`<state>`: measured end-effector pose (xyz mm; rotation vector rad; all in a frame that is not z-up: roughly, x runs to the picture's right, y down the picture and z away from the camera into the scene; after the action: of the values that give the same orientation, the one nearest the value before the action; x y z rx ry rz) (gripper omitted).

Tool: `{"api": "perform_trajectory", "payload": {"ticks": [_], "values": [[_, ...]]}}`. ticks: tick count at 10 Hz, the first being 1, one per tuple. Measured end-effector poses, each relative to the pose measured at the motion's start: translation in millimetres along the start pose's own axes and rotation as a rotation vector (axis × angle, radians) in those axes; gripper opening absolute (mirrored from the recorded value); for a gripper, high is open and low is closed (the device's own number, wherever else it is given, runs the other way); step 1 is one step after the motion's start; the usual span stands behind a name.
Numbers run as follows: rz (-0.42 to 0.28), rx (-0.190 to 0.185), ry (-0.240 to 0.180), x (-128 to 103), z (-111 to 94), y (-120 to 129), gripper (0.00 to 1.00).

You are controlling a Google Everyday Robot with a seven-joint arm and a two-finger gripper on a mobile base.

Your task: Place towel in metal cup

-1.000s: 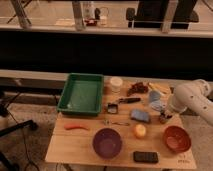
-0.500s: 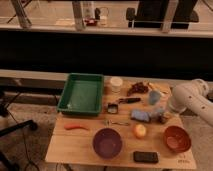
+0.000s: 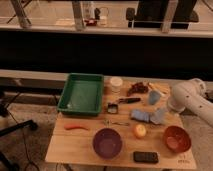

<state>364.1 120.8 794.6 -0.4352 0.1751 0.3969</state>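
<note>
A bluish-grey towel (image 3: pixel 140 116) lies crumpled on the wooden table (image 3: pixel 80 145), right of centre. A pale blue-grey metal cup (image 3: pixel 154 97) stands upright just behind it. My white arm (image 3: pixel 187 97) comes in from the right. My gripper (image 3: pixel 159 117) is low over the table at the towel's right end, touching or very close to it. Whether it holds the cloth cannot be told.
A green tray (image 3: pixel 81 93) sits at the back left, with a white cup (image 3: pixel 116 83) beside it. There is a purple bowl (image 3: pixel 107 143), a red-brown bowl (image 3: pixel 177 139), an orange fruit (image 3: pixel 139 131), a black phone (image 3: pixel 145 157), an orange carrot-like item (image 3: pixel 76 127) and small dark utensils (image 3: pixel 122 102).
</note>
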Motion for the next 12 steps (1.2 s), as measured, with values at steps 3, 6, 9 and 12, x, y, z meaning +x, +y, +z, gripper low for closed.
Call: {"api": "perform_trajectory", "payload": {"ticks": [3, 6, 9, 12], "values": [[-0.033, -0.041, 0.007, 3.8, 20.4, 13.9, 0.8], [-0.049, -0.062, 0.006, 1.9, 26.1, 15.5, 0.8], [-0.065, -0.096, 0.008, 5.4, 44.4, 23.4, 0.8], [-0.083, -0.118, 0.006, 2.2, 52.1, 25.8, 0.8]]}}
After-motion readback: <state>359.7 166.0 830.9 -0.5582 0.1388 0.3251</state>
